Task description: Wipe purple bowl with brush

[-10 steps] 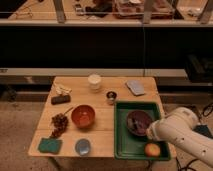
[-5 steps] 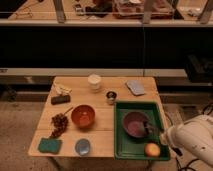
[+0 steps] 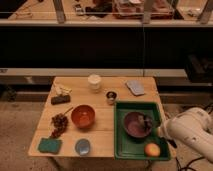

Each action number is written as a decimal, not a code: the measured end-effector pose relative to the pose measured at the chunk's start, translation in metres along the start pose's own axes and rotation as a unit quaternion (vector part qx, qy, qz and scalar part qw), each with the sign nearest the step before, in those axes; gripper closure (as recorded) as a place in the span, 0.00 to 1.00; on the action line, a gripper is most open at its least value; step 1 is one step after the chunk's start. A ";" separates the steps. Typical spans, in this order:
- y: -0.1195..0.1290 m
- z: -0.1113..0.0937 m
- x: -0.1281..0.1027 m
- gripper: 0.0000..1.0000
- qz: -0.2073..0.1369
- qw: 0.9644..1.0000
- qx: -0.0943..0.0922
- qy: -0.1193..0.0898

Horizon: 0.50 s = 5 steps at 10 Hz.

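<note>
sitting inside the green tray (image 3: 121, 145) at the tabletop's (image 3: 107, 134) right end, the purple bowl (image 3: 135, 124) occupies the tray's upper half, upright, with its dark inside open to above. a small dark object shows at the bowl's right inner edge, near the rim; this appears to be the end effector, though the brush's handle and long axis cannot be made out. the end effector (image 3: 151, 125) is judged to be at that same right rim, at the tip of the white arm (image 3: 192, 132) reaching in from the lower right; whether it is clenched on the brush or released cannot be told. the bowl's centre lies to the left of the end effector, so a wiping stroke would run leftward across the inside. an orange fruit (image 3: 152, 149) lies in the tray just below the bowl, close to the arm. the orange-red bowl (image 3: 82, 116) stands well apart to the left.
</note>
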 end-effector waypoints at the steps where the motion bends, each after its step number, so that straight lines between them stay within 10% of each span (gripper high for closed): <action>1: -0.009 0.004 0.005 1.00 -0.001 1.000 0.002 0.001; 5: -0.037 -0.005 -0.002 1.00 -0.026 0.999 0.025 0.005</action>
